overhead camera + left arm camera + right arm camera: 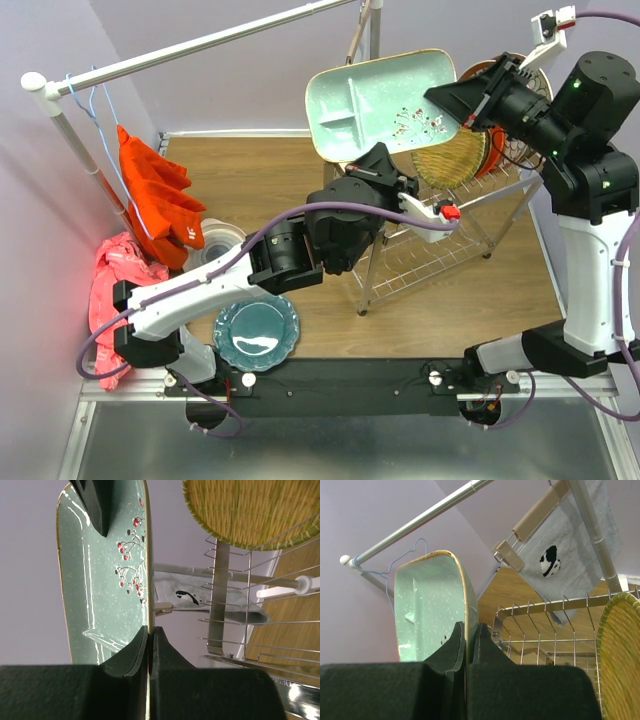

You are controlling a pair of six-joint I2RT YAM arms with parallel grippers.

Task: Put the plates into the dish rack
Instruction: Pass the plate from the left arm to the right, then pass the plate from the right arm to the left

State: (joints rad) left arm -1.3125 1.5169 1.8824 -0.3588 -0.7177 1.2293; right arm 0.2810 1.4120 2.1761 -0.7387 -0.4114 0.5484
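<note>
A mint-green divided plate (375,95) with a red berry pattern hangs in the air above the dish rack (440,240), held from two sides. My left gripper (388,168) is shut on its lower rim, and the left wrist view shows that gripper (150,630) pinching the plate (100,580) edge-on. My right gripper (452,100) is shut on the right rim, its own view showing the gripper (470,626) clamping the plate (425,605). A yellow woven plate (450,158), an orange plate (496,150) and a brown-rimmed plate (520,95) stand in the rack. A teal scalloped plate (256,333) lies on the table.
A white clothes rail (200,45) crosses the back, with an orange cloth (155,195) on a hanger. A pink cloth (120,280) lies at the left wall. A clear round tub (215,240) sits beside it. A grey cloth (560,555) hangs behind the rack (545,630).
</note>
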